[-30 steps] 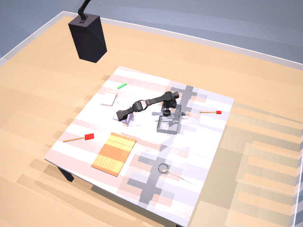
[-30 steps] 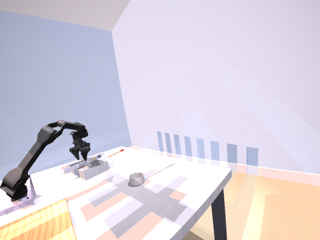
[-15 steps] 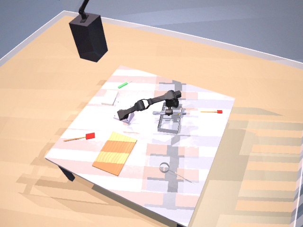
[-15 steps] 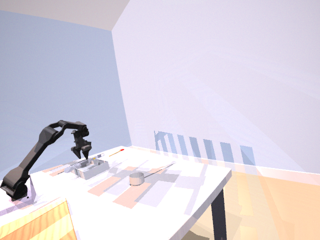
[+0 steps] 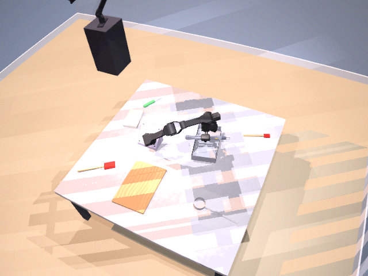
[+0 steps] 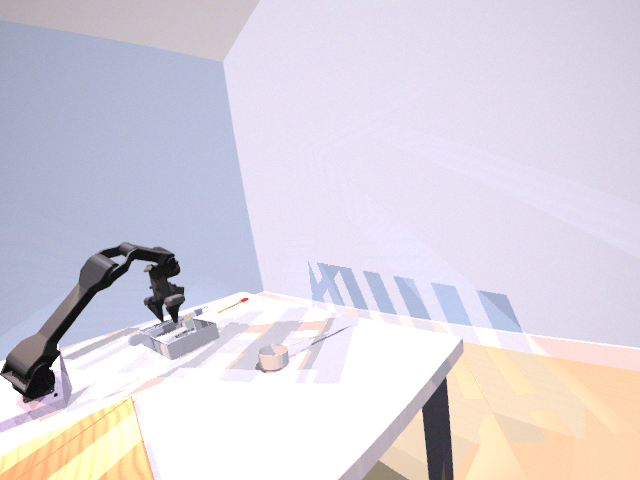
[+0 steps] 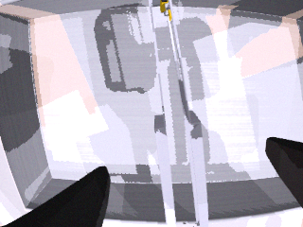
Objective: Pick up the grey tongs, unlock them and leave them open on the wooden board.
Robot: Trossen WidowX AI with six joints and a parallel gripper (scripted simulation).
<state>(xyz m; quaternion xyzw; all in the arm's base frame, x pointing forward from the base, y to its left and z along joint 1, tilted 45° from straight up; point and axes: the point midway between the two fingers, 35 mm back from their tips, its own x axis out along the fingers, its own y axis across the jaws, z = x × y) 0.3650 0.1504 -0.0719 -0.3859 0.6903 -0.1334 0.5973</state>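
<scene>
The grey tongs (image 5: pixel 192 137) (image 7: pixel 199 172) lie across the roasting tin (image 5: pixel 203 158) (image 6: pixel 193 341) (image 7: pixel 16 137), with their two arms close together. A small yellow part shows on them near the end farther from the arm's base. My gripper (image 5: pixel 205 138) (image 6: pixel 169 320) (image 7: pixel 188 161) is open and empty, pointing down over the tongs. In the wrist view both arms of the tongs run between the two black fingertips, with a gap on each side. The wooden board (image 5: pixel 139 187) (image 6: pixel 77 444) lies flat and bare, nearer the front of the table in the top view.
A small round pan (image 6: pixel 272 359) with a long thin handle lies in front of the tin. A red-headed spatula (image 5: pixel 266 135) (image 6: pixel 244 300) lies beyond it, another (image 5: pixel 109 165) left of the board. A white block (image 5: pixel 133 118) and a green-handled tool (image 5: pixel 149 103) lie behind the arm's base.
</scene>
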